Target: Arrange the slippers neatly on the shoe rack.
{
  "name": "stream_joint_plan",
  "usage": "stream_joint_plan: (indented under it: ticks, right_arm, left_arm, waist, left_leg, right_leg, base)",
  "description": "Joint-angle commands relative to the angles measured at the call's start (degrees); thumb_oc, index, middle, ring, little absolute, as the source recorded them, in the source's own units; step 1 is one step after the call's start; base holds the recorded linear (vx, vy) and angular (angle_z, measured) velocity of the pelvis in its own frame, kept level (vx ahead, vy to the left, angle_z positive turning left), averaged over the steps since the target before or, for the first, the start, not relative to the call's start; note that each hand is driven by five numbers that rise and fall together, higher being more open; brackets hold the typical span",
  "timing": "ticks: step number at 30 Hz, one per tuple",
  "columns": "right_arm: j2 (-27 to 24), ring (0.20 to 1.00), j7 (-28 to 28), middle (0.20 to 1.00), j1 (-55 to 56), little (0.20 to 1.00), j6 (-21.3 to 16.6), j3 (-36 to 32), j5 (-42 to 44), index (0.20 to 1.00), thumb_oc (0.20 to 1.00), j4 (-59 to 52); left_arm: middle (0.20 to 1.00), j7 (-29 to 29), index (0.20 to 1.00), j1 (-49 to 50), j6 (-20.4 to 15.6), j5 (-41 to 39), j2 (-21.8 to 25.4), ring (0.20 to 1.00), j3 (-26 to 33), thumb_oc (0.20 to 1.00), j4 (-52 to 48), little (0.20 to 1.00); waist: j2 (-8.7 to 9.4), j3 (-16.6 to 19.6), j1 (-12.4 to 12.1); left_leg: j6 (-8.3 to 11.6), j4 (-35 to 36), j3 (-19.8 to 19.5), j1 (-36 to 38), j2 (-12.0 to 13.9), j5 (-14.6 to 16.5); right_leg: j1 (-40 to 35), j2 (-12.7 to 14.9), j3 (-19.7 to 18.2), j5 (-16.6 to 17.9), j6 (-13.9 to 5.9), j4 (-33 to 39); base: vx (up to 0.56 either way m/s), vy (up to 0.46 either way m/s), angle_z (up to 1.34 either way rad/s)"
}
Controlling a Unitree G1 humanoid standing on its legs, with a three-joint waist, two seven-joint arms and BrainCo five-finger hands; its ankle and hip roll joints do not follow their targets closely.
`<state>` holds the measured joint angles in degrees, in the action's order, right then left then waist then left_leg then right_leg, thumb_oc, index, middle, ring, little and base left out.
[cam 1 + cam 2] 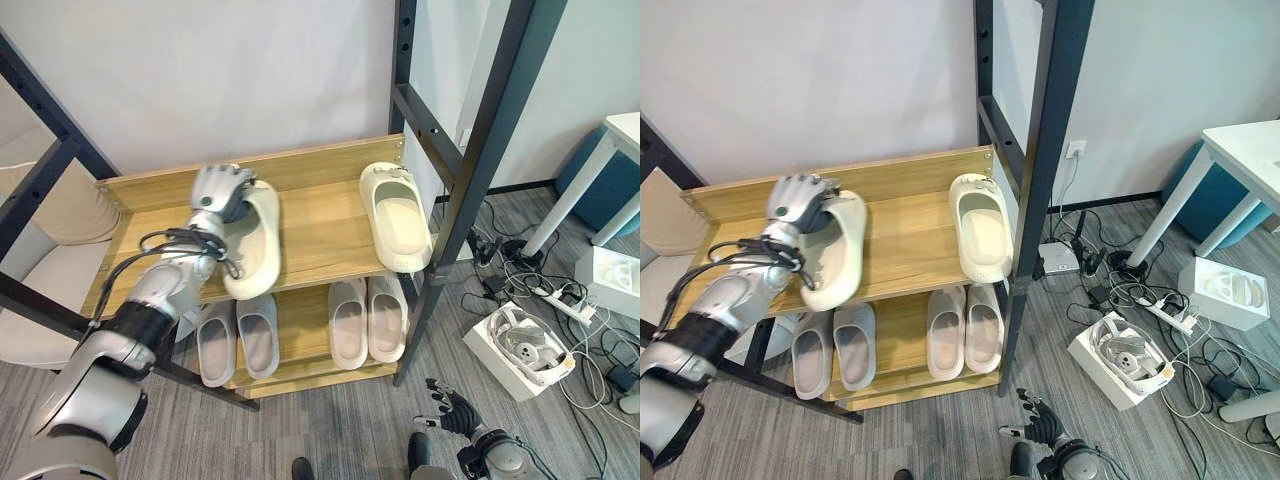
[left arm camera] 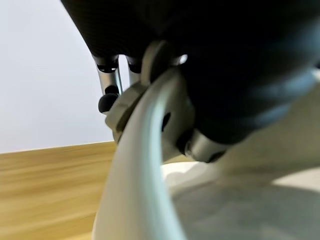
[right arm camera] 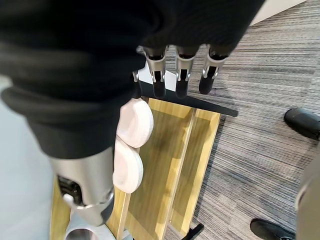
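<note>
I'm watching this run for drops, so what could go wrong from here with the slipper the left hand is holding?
The left hand grips the cream slipper at its back end only, so its long front part could swing or slip out. Its toe reaches past the front edge of the top shelf; let go there, it might tip off towards the grey slippers below. It also sits far from the other cream slipper, so the pair may end up uneven.

The left arm reaches up and forward from the lower left, its silver-grey forearm stretched out and the dark-covered wrist bent. The left hand (image 1: 222, 190) has its fingers curled over the heel rim of a cream foam slipper (image 1: 255, 245), gripping it. The right hand (image 1: 447, 408) hangs low at the lower right, its fingers (image 3: 181, 80) straight and relaxed, holding nothing.
</note>
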<state>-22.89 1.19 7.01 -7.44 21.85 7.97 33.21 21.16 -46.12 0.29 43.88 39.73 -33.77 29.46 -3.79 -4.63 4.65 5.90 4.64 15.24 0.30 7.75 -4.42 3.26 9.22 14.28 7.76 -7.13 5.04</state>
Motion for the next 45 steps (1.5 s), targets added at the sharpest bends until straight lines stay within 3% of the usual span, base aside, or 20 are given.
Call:
stream_joint_plan:
  ticks: [1, 10, 11, 12, 26, 33, 35, 38, 45]
  right_arm:
    - [0.59, 1.0, -0.94, 1.0, -1.71, 1.0, -2.63, 1.95, 1.79, 1.0, 1.0, -4.15]
    - [-1.08, 1.0, -1.33, 1.0, -1.38, 1.0, -2.51, 2.41, 1.8, 1.0, 1.0, -4.25]
    - [-1.01, 1.0, -1.33, 1.0, -1.2, 1.0, -2.58, 2.28, 1.82, 1.0, 1.0, -4.11]
    - [-0.96, 1.0, -1.34, 1.0, -0.96, 1.0, -2.54, 2.23, 1.88, 1.0, 1.0, -4.02]
    - [2.31, 1.0, -1.69, 1.0, -2.55, 1.0, -1.08, 1.67, 1.87, 1.0, 1.0, -1.18]
    - [3.6, 1.0, -1.2, 1.0, -2.69, 1.0, 0.23, 0.81, 1.54, 1.0, 1.0, 0.33]
    - [4.46, 1.0, -0.67, 1.0, -2.84, 1.0, 1.04, 0.38, 1.32, 1.0, 1.0, 0.93]
    - [4.95, 1.0, -0.56, 1.0, -3.09, 1.0, 1.35, 0.07, 1.27, 1.0, 1.0, 1.24]
    - [5.72, 1.0, -0.44, 1.0, -3.47, 1.0, 2.22, -0.77, 1.08, 1.0, 1.0, 0.94]
  left_arm:
    - [0.2, 0.63, 0.2, -13.52, 1.41, 1.59, -1.26, 0.2, -0.3, 0.2, 8.76, 0.2]
    - [0.2, -0.78, 0.2, -25.66, 3.54, 0.28, -8.43, 0.2, -7.6, 0.2, 24.15, 0.2]
    - [0.915, -0.94, 0.915, -25.76, 3.75, 0.47, -8.44, 0.915, -7.61, 0.915, 24.8, 0.915]
    - [1.0, -1.38, 1.0, -25.97, 3.95, 0.59, -8.74, 1.0, -7.75, 1.0, 24.95, 1.0]
    - [1.0, -5.16, 1.0, -16.3, 3.95, 2.32, -5.24, 1.0, -0.72, 1.0, 7.25, 1.0]
    - [1.0, -6.14, 1.0, -8.37, 2.14, -3.58, -3.17, 1.0, 7.28, 1.0, -3.21, 1.0]
    - [1.0, -6.63, 1.0, -0.94, -0.46, -12.5, -3.56, 1.0, 13.08, 1.0, -8.31, 1.0]
    - [1.0, -7.64, 1.0, 4.01, -2.75, -20.5, -4.91, 1.0, 16.28, 1.0, -11.04, 1.0]
    - [1.0, -14.22, 1.0, 15.11, -6.76, -48.69, -10.54, 1.0, 19.92, 1.0, -13.89, 1.0]
  waist:
    - [2.84, 0.59, 2.03]
    - [2.21, 0.36, 4.62]
    - [2.24, 0.38, 4.66]
    - [2.23, 0.44, 4.67]
    - [2.85, 0.95, 0.74]
    - [3.08, 1.32, -1.07]
    - [3.09, 1.44, -1.82]
    - [3.11, 1.43, -2.27]
    - [2.78, 1.51, -2.79]
  left_leg:
    - [0.69, 0.36, -0.67, 2.34, -0.42, 4.32]
    - [1.15, 0.36, 0.96, 2.54, 0.47, 3.77]
    - [1.17, 0.36, 1.06, 2.58, 0.53, 3.78]
    - [1.22, 0.36, 1.12, 2.6, 0.61, 3.75]
    - [1.24, 0.36, -1.71, 2.52, 0.95, 3.4]
    - [1.29, 0.36, -2.96, 2.39, 0.77, 3.18]
    - [1.3, 0.36, -3.55, 2.33, 0.62, 3.01]
    - [1.25, 0.36, -3.75, 2.24, 0.52, 2.91]
    - [0.87, 0.36, -4.09, 2.14, 0.14, 2.75]
  right_leg:
    - [-3.9, 2.08, 2.01, -3.93, -4.65, -0.04]
    - [-2.87, 1.21, 0.44, -3.73, -4.61, -0.04]
    - [-2.87, 1.15, 0.4, -3.73, -4.58, -0.04]
    - [-2.91, 1.09, 0.44, -3.77, -4.54, -0.04]
    - [-5.45, 0.76, 3.46, -4.88, -3.57, -0.04]
    - [-6.19, 0.94, 4.69, -4.87, -3.23, -0.04]
    - [-6.43, 1.02, 5.14, -4.81, -3.05, -0.04]
    - [-6.43, 1.13, 5.28, -4.63, -2.95, -0.04]
    - [-6.45, 1.38, 5.42, -4.18, -2.85, -0.04]
  base:
    - [0.01, -0.08, -0.09]
    - [0.0, -0.039, -0.09]
    - [0.01, -0.038, -0.08]
    - [0.02, -0.032, -0.1]
    - [-0.01, -0.017, 0.08]
    - [-0.01, 0.006, 0.11]
    - [-0.01, 0.013, 0.12]
    - [-0.01, 0.007, 0.04]
    - [0.0, 0.009, 0.04]
